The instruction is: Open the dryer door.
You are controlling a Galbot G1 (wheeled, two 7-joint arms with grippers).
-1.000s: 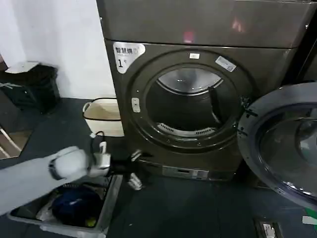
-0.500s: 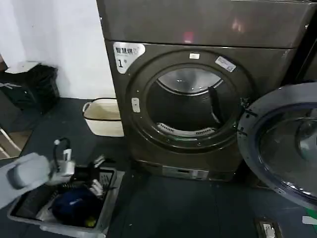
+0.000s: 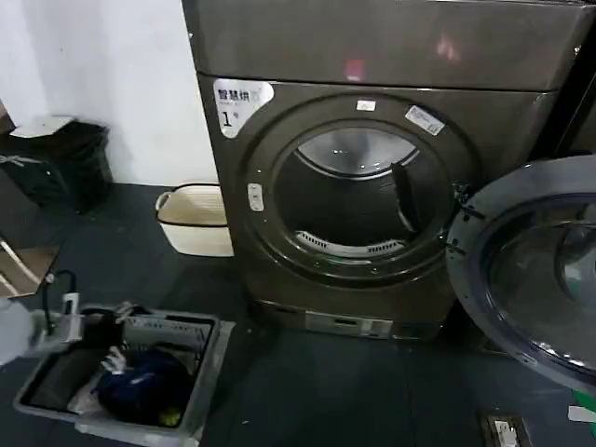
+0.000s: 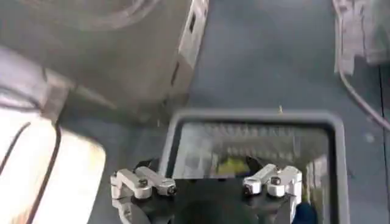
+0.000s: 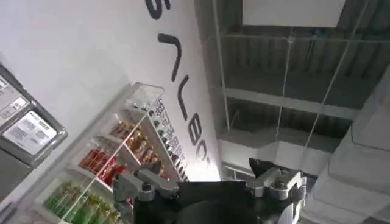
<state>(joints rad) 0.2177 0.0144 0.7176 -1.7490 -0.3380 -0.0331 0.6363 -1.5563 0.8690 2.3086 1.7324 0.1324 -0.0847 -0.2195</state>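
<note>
Head view shows the dryer door (image 3: 526, 270) swung fully open to the right of the grey dryer (image 3: 372, 168), its chrome rim and dark glass facing out beside the bare drum opening (image 3: 358, 200). At the lower left, the left pincer (image 3: 98, 328) hangs over a grey bin (image 3: 209, 372) of dark items on the floor, and the left wrist view shows its fingers (image 4: 143, 181) spread apart, holding nothing. Right wrist view has the right pincer (image 5: 207, 182) pointing up toward a wall and ceiling, fingers apart and empty.
</note>
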